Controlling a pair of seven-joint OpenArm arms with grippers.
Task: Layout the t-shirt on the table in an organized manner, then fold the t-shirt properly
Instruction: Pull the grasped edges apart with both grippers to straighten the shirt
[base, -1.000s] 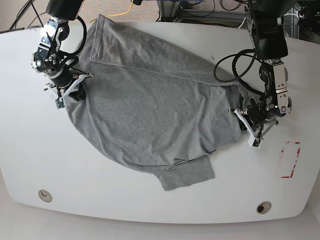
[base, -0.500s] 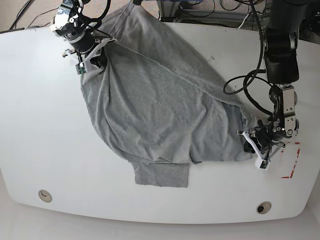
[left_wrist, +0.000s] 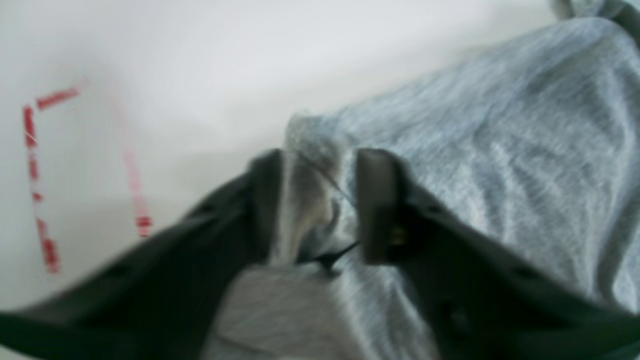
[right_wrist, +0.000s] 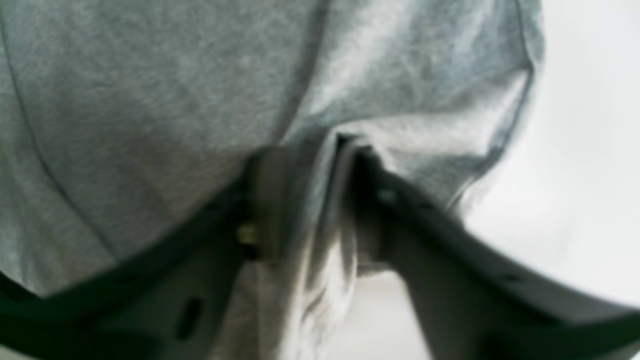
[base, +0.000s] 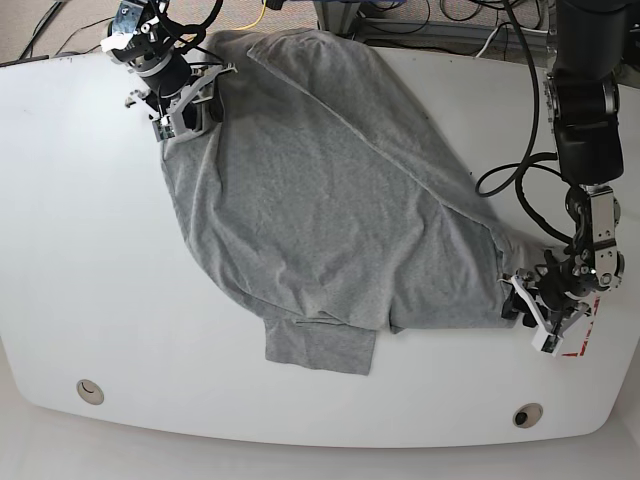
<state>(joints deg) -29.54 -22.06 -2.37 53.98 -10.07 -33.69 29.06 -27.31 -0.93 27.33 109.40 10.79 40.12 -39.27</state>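
base: t-shirt (base: 320, 190) lies on table (base: 80, 250), long axis 11-to-4 o'clock, right gripper (base: 178, 100) at its 11 end, left gripper (base: 540, 318) at its 4 end | left wrist: jaws parted, cloth fold between, red marking (left_wrist: 37, 175) at 9 | right wrist: jaws parted, hem between, grip uncertain

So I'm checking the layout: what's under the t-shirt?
Only the white table shows around the t-shirt, which lies spread and creased. One sleeve pokes out below. Whatever lies beneath the cloth is covered.
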